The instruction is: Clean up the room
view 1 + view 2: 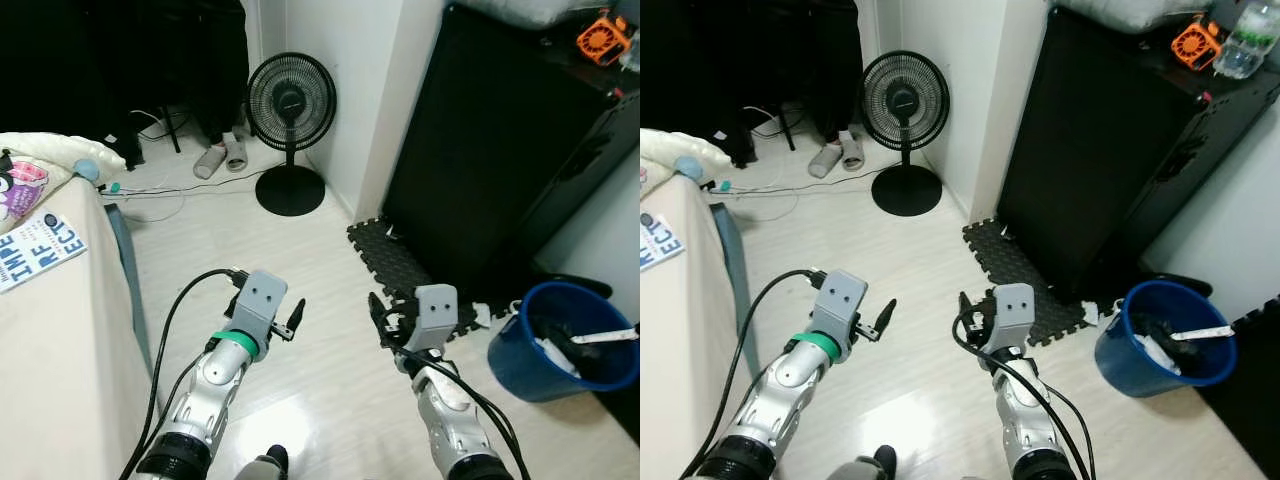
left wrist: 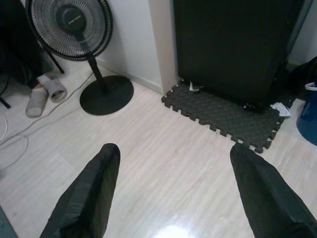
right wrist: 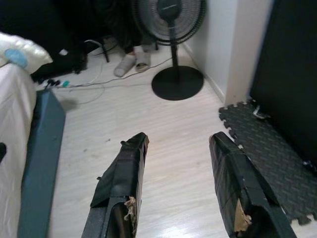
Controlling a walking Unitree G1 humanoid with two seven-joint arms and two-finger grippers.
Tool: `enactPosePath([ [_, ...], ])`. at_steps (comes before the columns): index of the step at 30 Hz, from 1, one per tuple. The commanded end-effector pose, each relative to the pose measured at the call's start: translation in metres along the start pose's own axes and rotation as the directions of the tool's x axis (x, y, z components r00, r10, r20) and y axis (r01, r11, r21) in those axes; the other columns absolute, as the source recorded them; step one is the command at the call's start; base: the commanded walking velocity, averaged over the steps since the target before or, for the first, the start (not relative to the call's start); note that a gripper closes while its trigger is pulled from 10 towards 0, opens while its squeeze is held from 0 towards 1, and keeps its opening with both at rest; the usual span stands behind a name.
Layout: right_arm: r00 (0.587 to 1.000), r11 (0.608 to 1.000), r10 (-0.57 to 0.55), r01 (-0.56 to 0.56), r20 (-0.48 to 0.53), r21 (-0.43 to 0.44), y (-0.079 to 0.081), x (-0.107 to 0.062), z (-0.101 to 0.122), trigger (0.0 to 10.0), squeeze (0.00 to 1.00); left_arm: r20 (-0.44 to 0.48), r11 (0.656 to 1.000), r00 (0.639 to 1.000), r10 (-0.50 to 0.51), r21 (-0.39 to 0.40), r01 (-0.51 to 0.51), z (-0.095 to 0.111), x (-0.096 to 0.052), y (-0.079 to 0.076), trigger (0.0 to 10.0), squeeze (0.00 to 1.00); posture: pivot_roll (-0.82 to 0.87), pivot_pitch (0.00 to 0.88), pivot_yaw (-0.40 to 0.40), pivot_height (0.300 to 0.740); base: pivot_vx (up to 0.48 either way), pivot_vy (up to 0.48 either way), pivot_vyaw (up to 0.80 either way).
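Both arms reach forward over the pale wood floor. My left gripper (image 1: 293, 318) is open, its black fingers (image 2: 89, 198) spread wide with nothing between them. My right gripper (image 1: 378, 318) is open too, and its fingers (image 3: 121, 188) hold nothing. A blue bin (image 1: 515, 365) with rubbish inside stands on the floor to the right of the right arm. Small white paper scraps (image 2: 280, 106) lie on the black foam mat (image 1: 400, 262) ahead of the grippers, one near the bin and one (image 2: 194, 87) at the wall corner.
A black standing fan (image 1: 291, 105) is ahead by the wall, with grey slippers (image 1: 222, 158) and loose cables (image 1: 160, 190) to its left. A tall black cabinet (image 1: 500, 140) fills the right. The bed (image 1: 60, 340), with a book (image 1: 35, 250) on it, borders the left.
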State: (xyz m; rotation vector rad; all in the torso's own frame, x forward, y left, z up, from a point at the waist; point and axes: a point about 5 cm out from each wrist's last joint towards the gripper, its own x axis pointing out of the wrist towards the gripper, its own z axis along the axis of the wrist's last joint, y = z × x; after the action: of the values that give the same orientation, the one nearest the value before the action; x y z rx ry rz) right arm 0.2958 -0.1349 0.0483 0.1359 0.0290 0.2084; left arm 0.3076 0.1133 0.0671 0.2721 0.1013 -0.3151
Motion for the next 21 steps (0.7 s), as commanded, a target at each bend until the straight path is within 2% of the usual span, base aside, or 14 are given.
enactPosePath([
  [1,0.999,1.000,-0.029,0.029,-0.038,0.011,-0.0058,-0.0067,-0.0094,10.0,0.00,-0.023,1.000,1.000,-0.005,0.003,0.005,-0.0063,-0.0017,-0.0017,10.0,0.00,0.01,0.068,0.037,0.740,0.428,0.000,0.00],
  [7,0.998,0.999,-0.046,0.047,-0.040,0.004,-0.0113,-0.0078,-0.0096,10.0,0.00,-0.021,1.000,1.000,-0.013,0.003,0.013,-0.0061,-0.0013,-0.0032,10.0,0.00,0.00,0.068,0.039,0.740,0.428,0.000,0.00],
  [21,0.998,0.999,-0.032,0.030,-0.046,-0.036,-0.0096,-0.0069,-0.0098,10.0,0.00,-0.021,1.000,1.000,-0.005,0.003,0.005,-0.0064,-0.0017,-0.0038,10.0,0.00,0.01,0.076,0.034,0.740,0.426,0.000,0.00],
])
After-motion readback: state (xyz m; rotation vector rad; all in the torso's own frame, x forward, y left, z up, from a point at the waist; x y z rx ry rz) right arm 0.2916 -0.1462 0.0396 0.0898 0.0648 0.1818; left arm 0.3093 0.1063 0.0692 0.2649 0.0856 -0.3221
